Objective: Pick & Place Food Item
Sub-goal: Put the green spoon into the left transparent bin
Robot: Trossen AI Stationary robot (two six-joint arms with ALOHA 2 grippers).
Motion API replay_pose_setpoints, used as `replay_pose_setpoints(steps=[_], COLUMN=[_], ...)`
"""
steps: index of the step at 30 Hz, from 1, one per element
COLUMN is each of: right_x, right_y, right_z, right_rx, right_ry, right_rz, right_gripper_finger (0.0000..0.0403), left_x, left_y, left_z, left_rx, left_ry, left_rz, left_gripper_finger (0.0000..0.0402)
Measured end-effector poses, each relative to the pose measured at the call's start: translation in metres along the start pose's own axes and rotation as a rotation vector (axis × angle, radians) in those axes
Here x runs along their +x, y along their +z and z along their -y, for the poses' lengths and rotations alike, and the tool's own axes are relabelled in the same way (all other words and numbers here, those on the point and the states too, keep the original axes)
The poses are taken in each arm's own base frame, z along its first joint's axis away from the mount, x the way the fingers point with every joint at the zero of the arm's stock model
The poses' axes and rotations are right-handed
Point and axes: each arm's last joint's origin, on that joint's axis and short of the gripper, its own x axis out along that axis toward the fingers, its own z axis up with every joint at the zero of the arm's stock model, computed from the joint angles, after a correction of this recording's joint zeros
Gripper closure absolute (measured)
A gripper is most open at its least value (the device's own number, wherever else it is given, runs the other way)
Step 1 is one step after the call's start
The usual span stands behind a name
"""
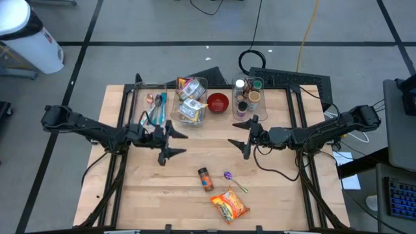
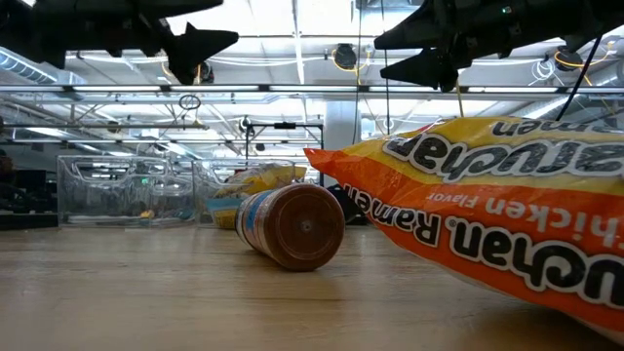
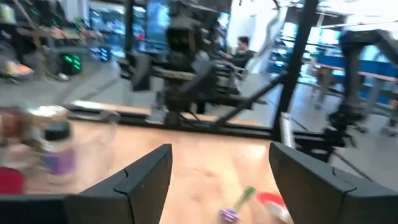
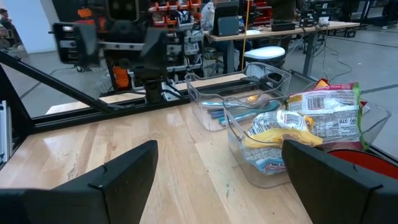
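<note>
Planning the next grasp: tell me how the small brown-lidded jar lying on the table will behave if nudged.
The jar lies on its side, so it will probably roll if pushed across its axis. Its round, smooth-looking body may slip between the fingers. It looks rigid, so it should hold shape when squeezed.

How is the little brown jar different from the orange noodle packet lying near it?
The brown jar is a small rigid cylinder lying on its side; the ramen packet is a larger, flat, crinkly bag. The jar lies nearer the table's middle, the packet close to the front edge. Both rest loose on the wooden table, untouched.
</note>
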Motion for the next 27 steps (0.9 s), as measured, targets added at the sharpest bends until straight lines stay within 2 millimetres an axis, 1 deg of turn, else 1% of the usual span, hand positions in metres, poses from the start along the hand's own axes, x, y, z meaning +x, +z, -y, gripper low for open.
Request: replay_pose_setpoints(steps=[5, 10, 14, 16, 21, 27], right_x=[0.000, 0.000, 0.000, 0.000, -0.003, -0.016], right_y=[0.000, 0.001, 0.001, 0.001, -0.001, -0.005], right_z=[0.000, 0.000, -0.001, -0.002, -0.013, -0.037], right_rx=[0.005, 0.046, 0.074, 0.115, 0.140, 0.115], right_ry=[0.000, 0.002, 0.006, 0.050, 0.293, 0.408], right_rz=[0.000, 0.011, 0.012, 0.003, -0.054, -0.076], right_gripper_finger=[0.0069, 0.0069, 0.0069, 0.0069, 0.0069, 0.0069], left_x=[-0.001, 0.003, 0.010, 0.019, 0.048, 0.083], left_y=[-0.009, -0.024, -0.041, -0.045, -0.058, -0.064], left_z=[0.019, 0.034, 0.044, 0.050, 0.064, 0.076], left_rx=[-0.072, -0.136, -0.186, -0.199, -0.173, -0.085], left_ry=[-0.037, 0.009, 0.053, 0.062, 0.059, 0.048], left_rz=[-0.063, -0.119, -0.189, -0.211, -0.274, -0.304], left_gripper_finger=[0.0142, 0.0153, 0.0151, 0.0149, 0.0151, 0.0145])
